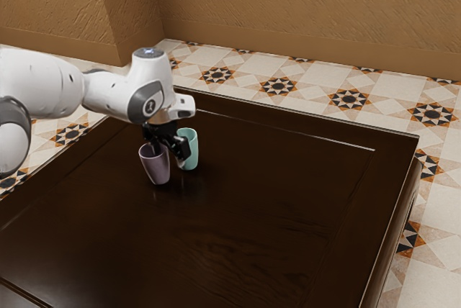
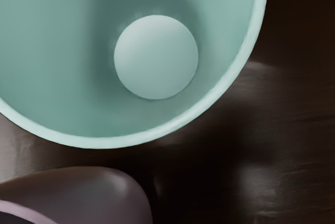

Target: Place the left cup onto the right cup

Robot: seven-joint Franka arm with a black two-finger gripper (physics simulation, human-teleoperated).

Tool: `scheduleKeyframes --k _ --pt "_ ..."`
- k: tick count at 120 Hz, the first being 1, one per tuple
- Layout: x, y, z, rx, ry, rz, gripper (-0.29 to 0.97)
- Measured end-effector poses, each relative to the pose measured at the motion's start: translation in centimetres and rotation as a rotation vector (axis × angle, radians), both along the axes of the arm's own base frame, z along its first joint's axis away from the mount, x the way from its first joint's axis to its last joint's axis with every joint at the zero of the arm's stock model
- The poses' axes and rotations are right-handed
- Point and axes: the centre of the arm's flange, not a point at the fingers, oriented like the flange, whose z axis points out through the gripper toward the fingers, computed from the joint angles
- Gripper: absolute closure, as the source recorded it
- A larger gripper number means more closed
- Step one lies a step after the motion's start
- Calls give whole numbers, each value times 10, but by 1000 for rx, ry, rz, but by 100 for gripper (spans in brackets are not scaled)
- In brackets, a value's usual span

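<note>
Gripper (image 1: pixel 173 148) hangs just over purple cup's right rim.

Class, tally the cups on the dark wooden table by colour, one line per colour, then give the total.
Teal tapered smooth cup: 1
Purple tapered smooth cup: 1
Total: 2

Two cups stand upright on the table (image 1: pixel 288 200), in its far left part. The left cup (image 1: pixel 154 164) is slightly nearer. The right cup (image 1: pixel 190 142) is just beside it, a little farther back (the wrist view shows a narrow strip of table between them). The gripper (image 1: pixel 173 151) hangs low over the left cup's right rim. The right cup's opening (image 2: pixel 157 56) lies directly under the wrist camera.
</note>
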Motion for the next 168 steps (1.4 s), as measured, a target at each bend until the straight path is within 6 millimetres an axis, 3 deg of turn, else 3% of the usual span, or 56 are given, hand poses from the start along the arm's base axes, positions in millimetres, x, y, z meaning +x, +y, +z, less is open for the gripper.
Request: scheduleKeyframes --k 54,66,75,84,94,118,140,168 --pt "2 20 -15 -3 -12 19 2" --pt "2 20 -17 -11 -16 24 16" --pt "2 20 -19 -9 -18 26 19" --pt "2 19 -20 -14 -19 28 43" --pt "1 18 -21 -17 -16 27 58" --pt "-2 16 -20 -20 -5 34 73" --pt "-5 8 9 -23 -6 42 75" --pt "-15 -9 66 -27 -11 47 77"
